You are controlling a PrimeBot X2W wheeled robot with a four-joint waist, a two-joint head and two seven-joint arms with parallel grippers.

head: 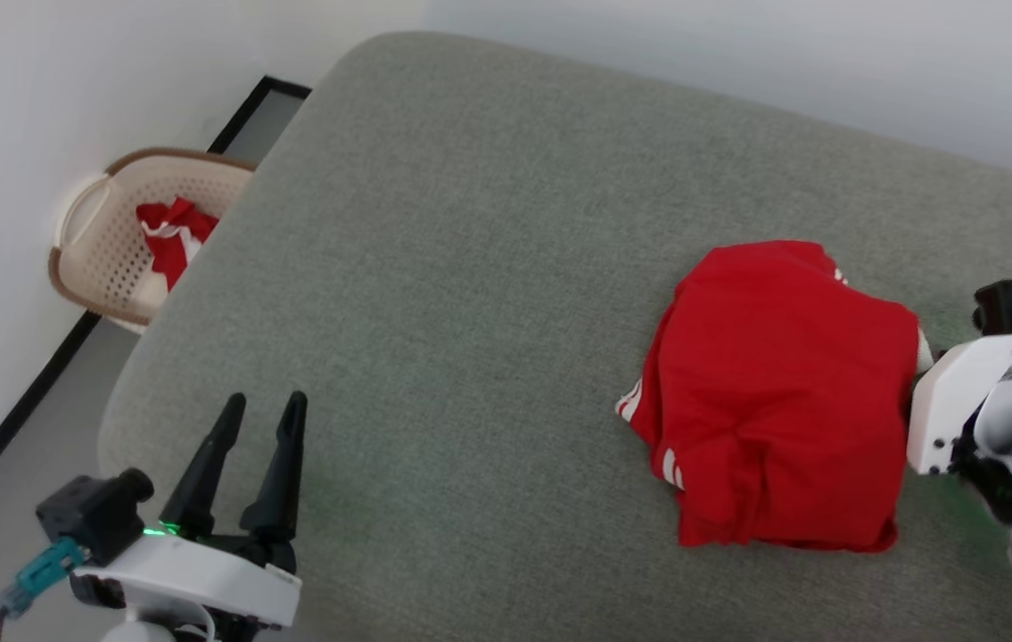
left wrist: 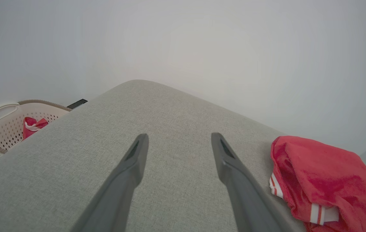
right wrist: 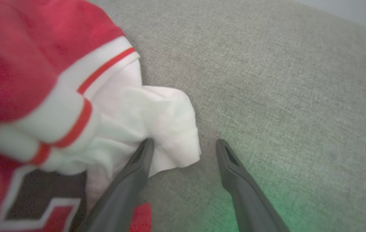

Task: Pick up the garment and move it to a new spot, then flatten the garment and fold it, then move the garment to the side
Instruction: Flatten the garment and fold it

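Grey-green upholstered seat (head: 470, 267) at centre; white wall (head: 737, 53), 12 o'clock; beige perforated basket (head: 104, 259) on grey floor (head: 42, 446), 10 o'clock.

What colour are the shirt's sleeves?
White, with thin red stripes; the sleeve shows best in the right wrist view.

I'm scanning all three feeds for lettering, and right now I can't read one word, brand or number anywhere. The only candidate is on the bright red soft-fabric T-shirt with white sleeves (right wrist: 18, 48): in the right wrist view a dark blocky printed patch edged in white (right wrist: 41, 196) sits low on the red cloth. It's blurred and cut off by the frame's bottom edge, so I can't tell which character or emblem it is.
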